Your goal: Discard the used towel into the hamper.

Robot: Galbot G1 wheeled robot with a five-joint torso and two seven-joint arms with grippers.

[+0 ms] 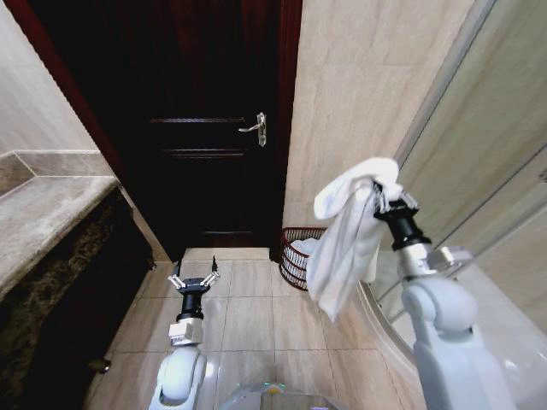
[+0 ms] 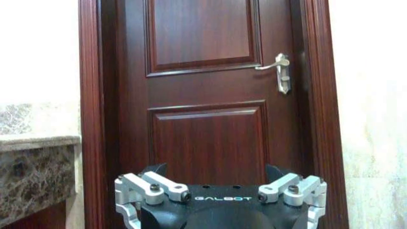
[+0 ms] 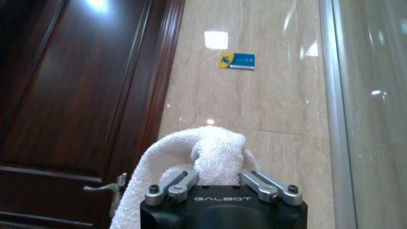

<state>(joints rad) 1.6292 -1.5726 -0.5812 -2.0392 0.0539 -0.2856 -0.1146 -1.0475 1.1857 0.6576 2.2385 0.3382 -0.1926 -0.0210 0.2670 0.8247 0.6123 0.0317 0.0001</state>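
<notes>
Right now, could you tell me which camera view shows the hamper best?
The head view: the hamper stands on the floor by the wall right of the door, partly behind the towel hanging from the right gripper. The left wrist view faces the door, and the right wrist view faces the towel and wall.

White towel [image 1: 346, 235], reddish-brown open-weave hamper [image 1: 295, 256].
Dark mahogany door [image 2: 203, 95], silver handle [image 2: 279, 67], beige marbled wall tiles [image 1: 359, 94], mottled brown stone tabletop [image 1: 43, 213], pale floor [image 1: 256, 316].

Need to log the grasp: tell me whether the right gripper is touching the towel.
Touching. In the right wrist view, the right gripper has its fingers closed on the bunched white towel; the head view shows it hanging from that gripper.
</notes>
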